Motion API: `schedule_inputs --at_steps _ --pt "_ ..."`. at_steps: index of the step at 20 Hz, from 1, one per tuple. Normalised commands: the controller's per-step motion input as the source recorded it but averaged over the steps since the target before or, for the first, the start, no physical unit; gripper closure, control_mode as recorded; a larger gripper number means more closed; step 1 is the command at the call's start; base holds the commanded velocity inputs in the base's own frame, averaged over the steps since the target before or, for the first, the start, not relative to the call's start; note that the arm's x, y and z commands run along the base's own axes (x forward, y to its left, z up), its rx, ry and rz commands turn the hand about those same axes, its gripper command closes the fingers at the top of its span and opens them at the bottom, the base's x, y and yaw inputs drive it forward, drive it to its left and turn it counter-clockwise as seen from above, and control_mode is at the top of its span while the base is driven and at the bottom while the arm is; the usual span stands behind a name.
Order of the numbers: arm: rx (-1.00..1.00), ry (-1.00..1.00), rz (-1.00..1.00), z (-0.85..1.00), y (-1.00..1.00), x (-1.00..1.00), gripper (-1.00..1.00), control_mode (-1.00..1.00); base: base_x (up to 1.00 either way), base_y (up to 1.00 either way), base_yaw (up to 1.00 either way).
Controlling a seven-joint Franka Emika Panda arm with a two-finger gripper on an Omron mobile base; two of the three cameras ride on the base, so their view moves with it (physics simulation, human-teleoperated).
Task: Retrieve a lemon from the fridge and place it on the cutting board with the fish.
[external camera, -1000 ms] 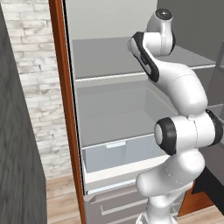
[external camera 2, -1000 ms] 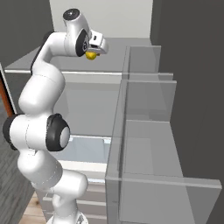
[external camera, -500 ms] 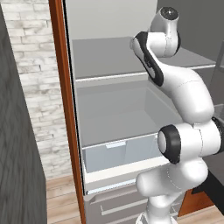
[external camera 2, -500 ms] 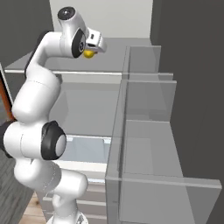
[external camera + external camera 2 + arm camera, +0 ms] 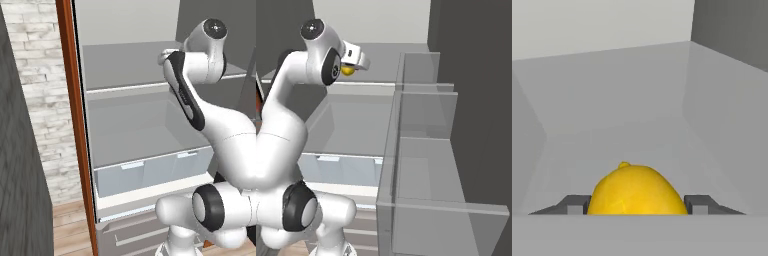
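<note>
The hand [image 5: 637, 205] holds the lemon [image 5: 636, 191] across its middle (likely firm, light, smooth-skinned, so apt to roll) inside the fridge [image 5: 381, 107].

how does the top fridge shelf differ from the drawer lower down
The top shelf is a flat, open grey surface, while the drawer is a box with a pale bluish, see-through front. The shelf sits high, level with the gripper shut on the lemon; the drawer sits low, near the fridge floor. The drawer front carries two small handles; the shelf has none. Both span the fridge's width.
</note>
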Motion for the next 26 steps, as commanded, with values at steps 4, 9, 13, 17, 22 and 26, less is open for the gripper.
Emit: schedule_inputs --at_steps 4,9,13,17,22,26 --pt "0.05 0.00 0.00 0.27 0.00 -1.00 1.00 -1.00 0.00 0.00 0.00" --pt "0.02 0.09 0.00 0.12 0.02 -1.00 1.00 -1.00 0.00 0.00 0.00" --pt "-0.01 0.18 0.00 0.00 0.00 -1.00 1.00 -1.00 0.00 0.00 0.00" --pt "-0.02 0.13 -0.02 -0.20 0.05 -1.00 1.00 -1.00 0.00 0.00 0.00" --pt "-0.02 0.21 -0.11 -0.60 0.06 -0.79 1.00 -1.00 0.00 0.00 0.00" --pt "0.06 0.07 -0.12 -0.76 0.00 -0.45 1.00 -1.00 0.00 0.00 0.00"
